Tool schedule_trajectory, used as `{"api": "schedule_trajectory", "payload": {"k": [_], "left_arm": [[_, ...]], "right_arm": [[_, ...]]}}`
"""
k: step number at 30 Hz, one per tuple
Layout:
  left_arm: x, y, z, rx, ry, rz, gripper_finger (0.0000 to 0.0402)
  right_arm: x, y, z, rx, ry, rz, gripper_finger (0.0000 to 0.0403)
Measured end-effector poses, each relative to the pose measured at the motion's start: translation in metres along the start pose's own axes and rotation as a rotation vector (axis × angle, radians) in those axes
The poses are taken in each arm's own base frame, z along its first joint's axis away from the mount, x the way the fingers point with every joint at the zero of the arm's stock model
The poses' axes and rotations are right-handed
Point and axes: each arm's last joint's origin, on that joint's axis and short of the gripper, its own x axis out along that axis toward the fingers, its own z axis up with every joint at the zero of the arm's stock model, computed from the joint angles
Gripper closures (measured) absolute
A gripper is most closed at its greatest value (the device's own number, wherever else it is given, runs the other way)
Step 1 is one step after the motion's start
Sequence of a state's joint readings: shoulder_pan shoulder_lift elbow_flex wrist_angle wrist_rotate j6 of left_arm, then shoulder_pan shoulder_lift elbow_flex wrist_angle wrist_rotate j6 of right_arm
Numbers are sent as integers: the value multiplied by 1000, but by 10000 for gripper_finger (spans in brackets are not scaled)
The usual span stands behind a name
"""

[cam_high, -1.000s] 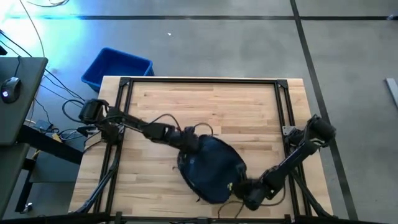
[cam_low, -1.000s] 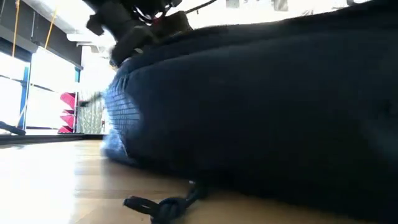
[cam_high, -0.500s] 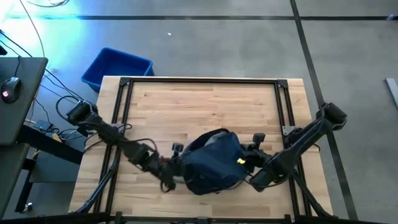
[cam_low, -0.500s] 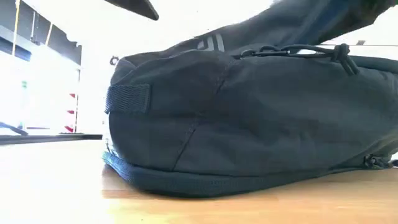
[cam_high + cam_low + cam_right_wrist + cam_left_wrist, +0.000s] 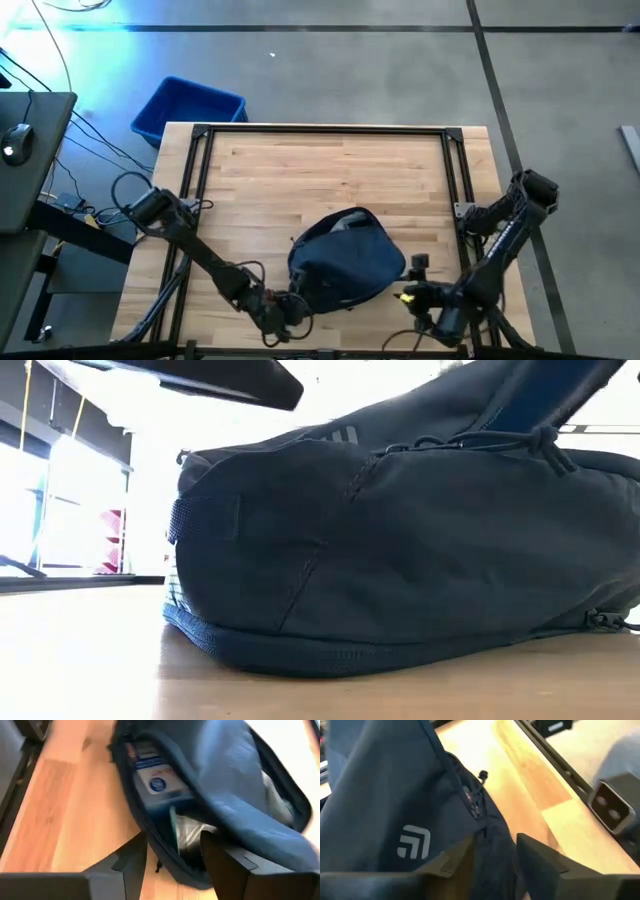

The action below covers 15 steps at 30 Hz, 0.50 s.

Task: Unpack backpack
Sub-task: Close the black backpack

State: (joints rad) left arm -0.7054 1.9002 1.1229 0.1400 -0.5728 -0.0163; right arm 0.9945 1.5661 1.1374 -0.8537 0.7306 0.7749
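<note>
backpack [image 5: 345, 265]: dark navy, lying on the table's near-centre part, btwn both grippers; white logo facing L wrist cam; zip gapes twd R wrist cam.
L gripper [image 5: 492, 855]: at near edge, just beside pack's L end; fingers spread, nothing btwn them, pack fabric just ahead.
R gripper [image 5: 170, 852]: near edge, just R of pack, apart from it; fingers spread, empty, aimed at the open zip.
inside pack: white-blue labelled pouch [image 5: 157, 780], crinkly clear wrap beside it; rest hidden by flap.
in the way: pack fills low view, blocks most of room.
blue bin [image 5: 188, 110]: on floor, beyond table's far-L corner.
hard to see: L gripper tip in high view, dark on dark.
table [image 5: 330, 170]: light wood, black frame rails.
room: grey floor, desk w/ mouse at far L.
</note>
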Motion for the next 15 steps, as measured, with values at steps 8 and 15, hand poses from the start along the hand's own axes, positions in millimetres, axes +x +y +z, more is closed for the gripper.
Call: {"api": "schedule_trajectory", "payload": {"k": [8, 15], "left_arm": [[28, 3, -6, -50, 1, 43, 190], [45, 15, 6, -95, 57, 83, 179]], "right_arm": [[19, 40, 9, -92, -172, 84, 238], [64, 59, 13, -137, -185, 101, 245]]}}
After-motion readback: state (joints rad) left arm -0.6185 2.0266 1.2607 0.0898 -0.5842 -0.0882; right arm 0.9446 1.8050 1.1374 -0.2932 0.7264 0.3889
